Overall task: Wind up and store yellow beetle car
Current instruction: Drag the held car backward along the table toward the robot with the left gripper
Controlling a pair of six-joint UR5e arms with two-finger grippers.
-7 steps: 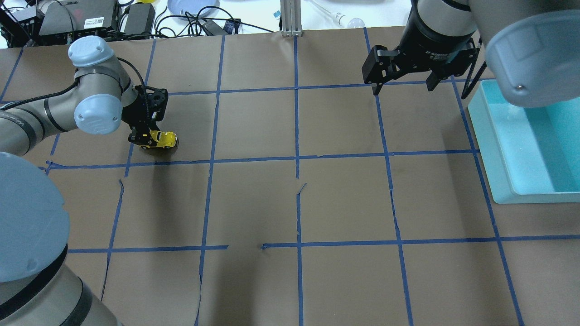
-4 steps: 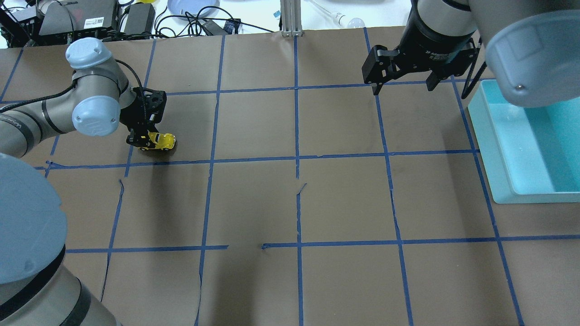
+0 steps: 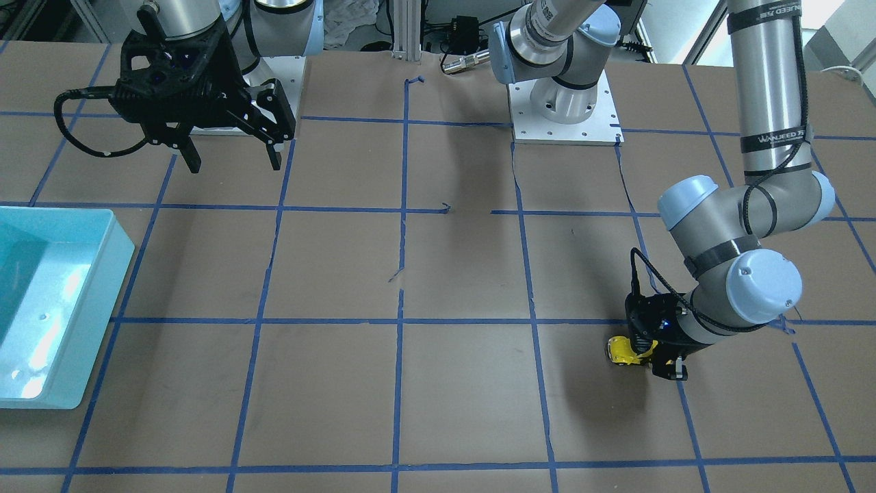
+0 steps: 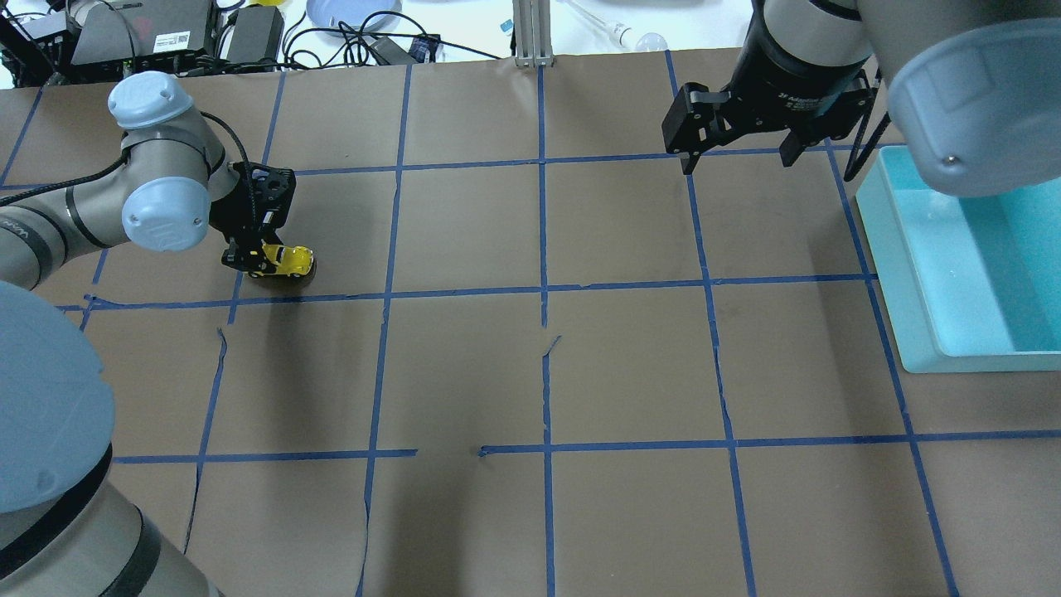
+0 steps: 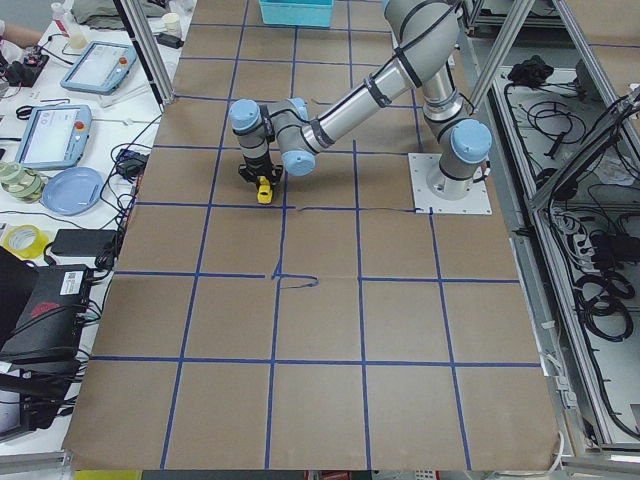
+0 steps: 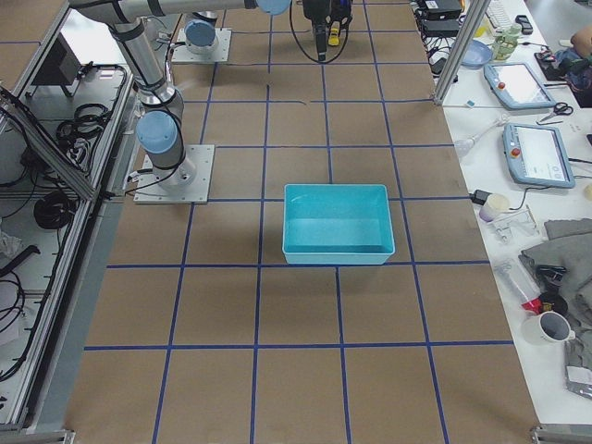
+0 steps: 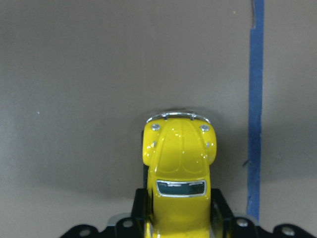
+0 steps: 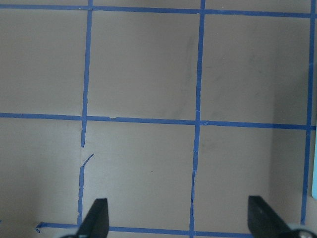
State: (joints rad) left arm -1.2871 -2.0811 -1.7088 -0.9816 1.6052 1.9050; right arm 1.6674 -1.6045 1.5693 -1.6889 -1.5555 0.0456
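Left side of the overhead view: the left gripper (image 4: 251, 258) is pinching the yellow beetle car (image 4: 290, 262) around its cabin, 2 fingers (image 7: 140, 207) clamped on the flanks, and the nose pokes out free. The car's down low at the brown table (image 4: 464, 373), just above a blue tape line (image 4: 464, 291) (the wrist view shows the same strip right beside it). Upper right, the right gripper (image 4: 736, 162) hangs spread wide, near the teal bin (image 4: 908, 274).

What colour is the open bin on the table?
Light turquoise bin, inside and out; clearest in the exterior right view.
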